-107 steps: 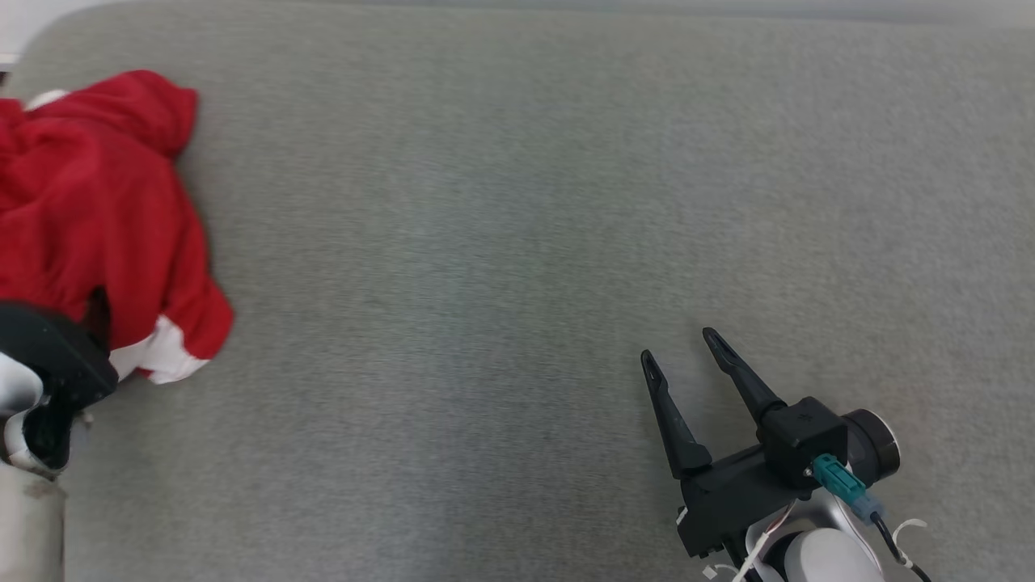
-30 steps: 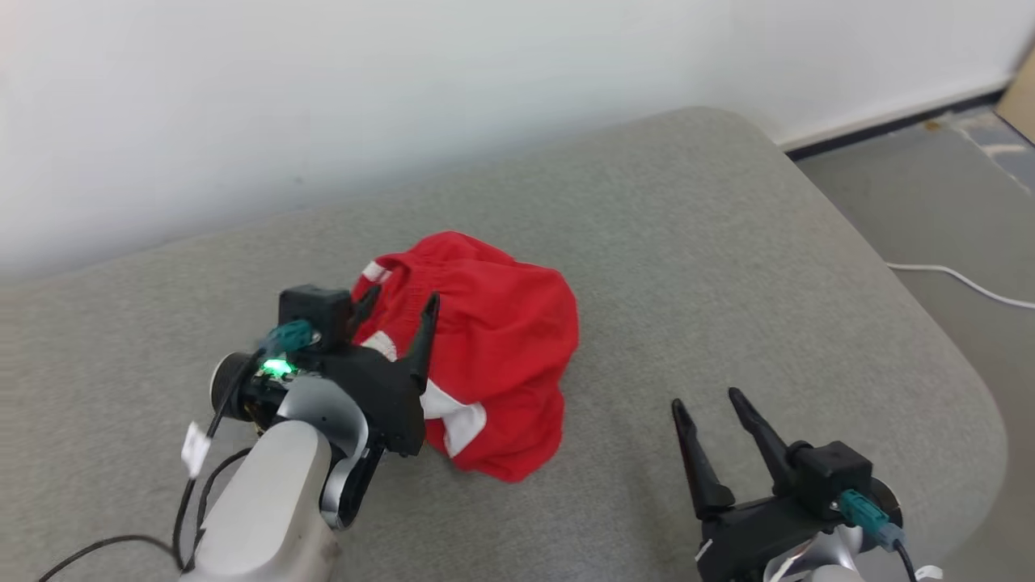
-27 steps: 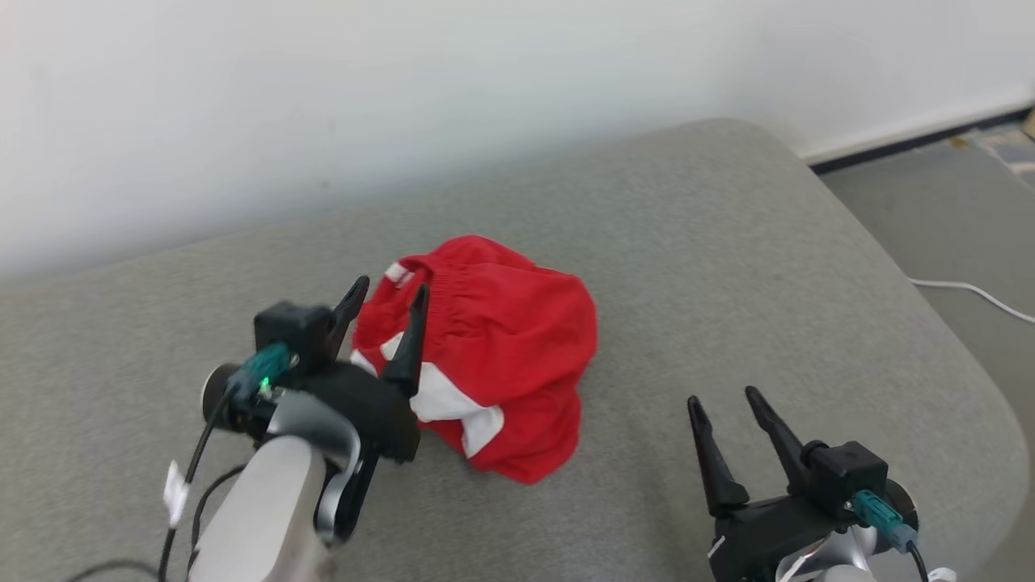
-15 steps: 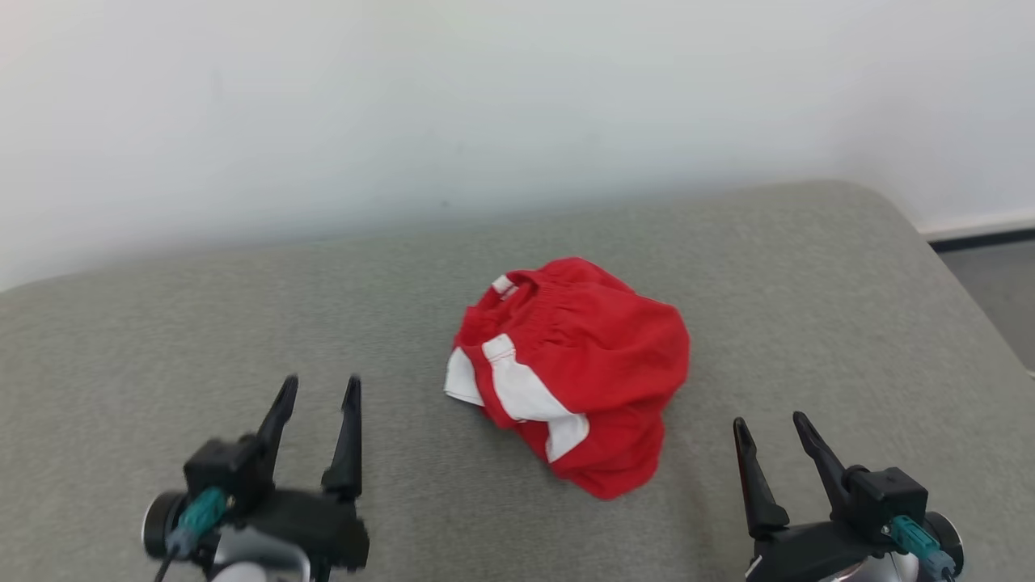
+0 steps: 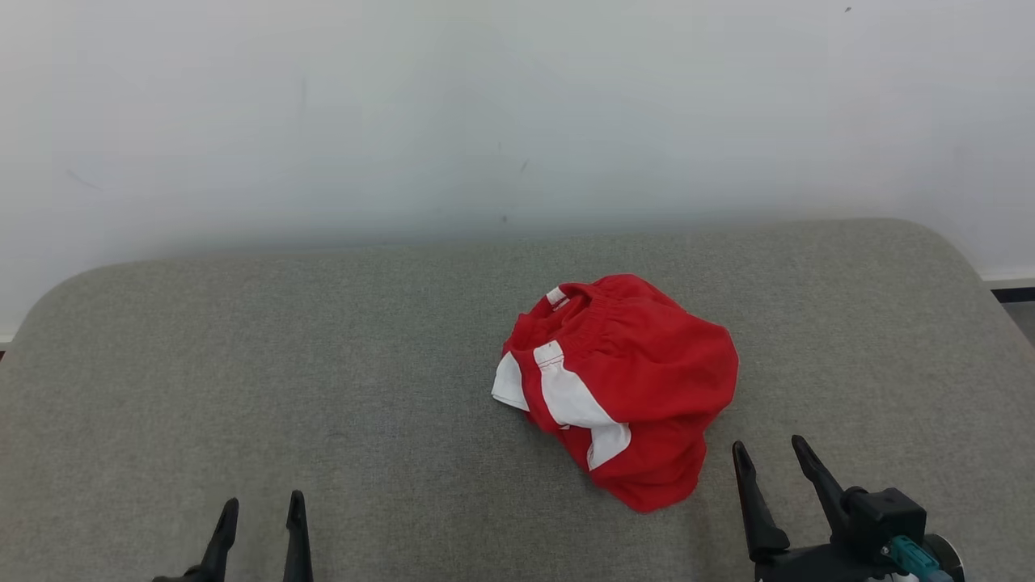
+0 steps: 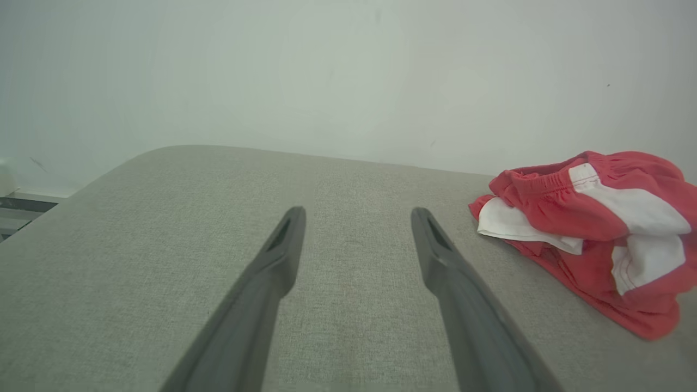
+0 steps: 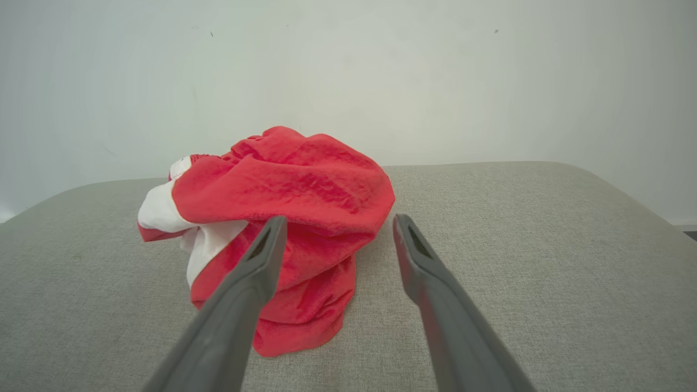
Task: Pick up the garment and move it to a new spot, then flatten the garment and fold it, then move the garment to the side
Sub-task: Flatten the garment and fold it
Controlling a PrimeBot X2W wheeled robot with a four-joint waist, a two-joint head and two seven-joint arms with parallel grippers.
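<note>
Red-and-white garment (image 5: 639, 388) sits bunched up right of centre on our grey tabletop (image 5: 323, 364), just far-left of our right claw (image 5: 768, 444) and well apart from the left claw (image 5: 263, 499), both spread wide and empty.

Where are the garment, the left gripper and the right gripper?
garment (image 5: 655, 364), head view, on its red upper fold.
left gripper (image 5: 263, 499), head view, midway between fingertips.
right gripper (image 5: 768, 443), head view, midway between fingertips.

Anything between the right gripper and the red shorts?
Nothing visible does. Only bare grey tabletop lies between the open right gripper and the crumpled red shorts, and the gripper is not touching them.
</note>
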